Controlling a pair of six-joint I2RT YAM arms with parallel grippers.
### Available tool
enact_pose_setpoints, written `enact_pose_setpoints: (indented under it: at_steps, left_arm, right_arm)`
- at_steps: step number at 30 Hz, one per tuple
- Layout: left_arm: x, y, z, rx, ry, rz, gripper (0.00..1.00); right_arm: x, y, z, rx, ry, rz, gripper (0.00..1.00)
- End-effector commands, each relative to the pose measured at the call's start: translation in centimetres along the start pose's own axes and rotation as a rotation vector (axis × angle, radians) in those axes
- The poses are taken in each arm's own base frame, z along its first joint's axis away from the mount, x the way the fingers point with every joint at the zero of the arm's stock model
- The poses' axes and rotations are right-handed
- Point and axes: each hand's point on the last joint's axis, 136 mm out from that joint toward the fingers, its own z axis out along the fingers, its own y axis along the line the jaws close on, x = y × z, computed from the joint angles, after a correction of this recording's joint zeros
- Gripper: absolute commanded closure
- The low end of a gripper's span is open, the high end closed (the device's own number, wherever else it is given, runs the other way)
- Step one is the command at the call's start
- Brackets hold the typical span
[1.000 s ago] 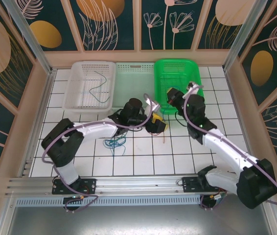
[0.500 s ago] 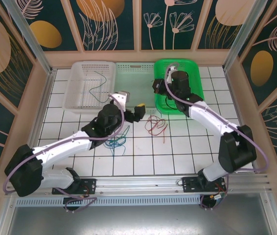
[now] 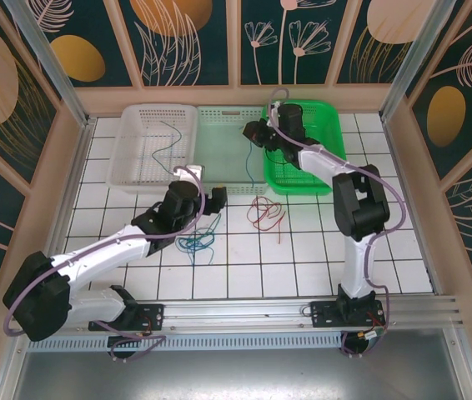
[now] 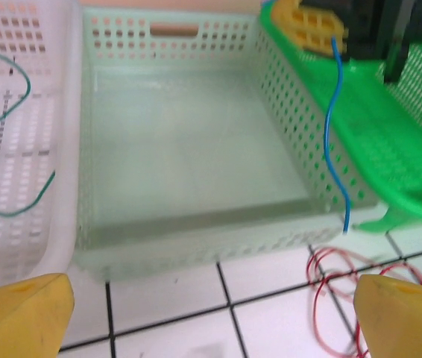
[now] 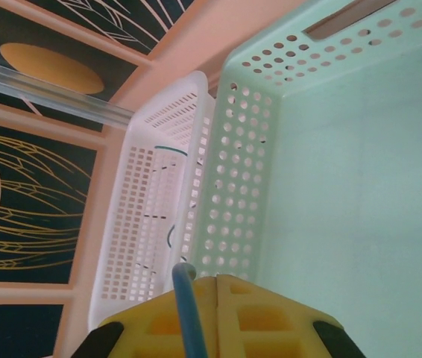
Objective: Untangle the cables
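Blue cable (image 3: 247, 162) moved left, hanging vertically

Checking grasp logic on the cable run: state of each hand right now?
Left hand: open, empty.
Right hand: shut on the blue cable.

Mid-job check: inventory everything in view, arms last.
white basket: one, white, far left.
mint basket: one, pale green, middle.
green basket: one, bright green, far right.
teal-green cable: one, teal-green, inside white basket.
blue cable: one, blue, hanging from right gripper over mint basket.
red cable: one, red, on table near green basket.
cable tangle: one, blue and teal, on table, left of red cable.
left gripper: one, yellow-tipped, open above table.
right gripper: one, yellow-tipped, shut on blue cable.
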Motion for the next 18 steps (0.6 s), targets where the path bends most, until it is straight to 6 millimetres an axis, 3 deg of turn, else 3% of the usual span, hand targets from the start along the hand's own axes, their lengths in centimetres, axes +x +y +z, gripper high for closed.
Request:
enact_pose_setpoints:
  at_steps: [1,6,10,16,18]
  left_arm:
    - [1.9,0.7,-0.4,0.003,0.053,0.015,0.05]
    - [4.1,0.8,0.3,0.011,0.12,0.024,0.09]
    - [5.5,0.4,0.8,0.037,0.165,0.031,0.14]
    - [6.6,1.2,1.4,-0.01,0.204,0.016,0.16]
    - [6.9,1.1,1.7,-0.006,0.215,0.005,0.16]
  right_arm:
    - [-2.5,2.4,0.6,-0.083,-0.024,0.0,1.0]
    - [-3.7,2.2,1.4,-0.138,-0.033,0.061,1.0]
    - [-3.6,0.4,2.9,-0.078,-0.025,0.059,1.0]
    - [-2.3,-2.7,5.6,0.016,0.034,0.041,0.98]
    - [-2.0,-3.0,6.1,0.017,0.043,0.037,0.92]
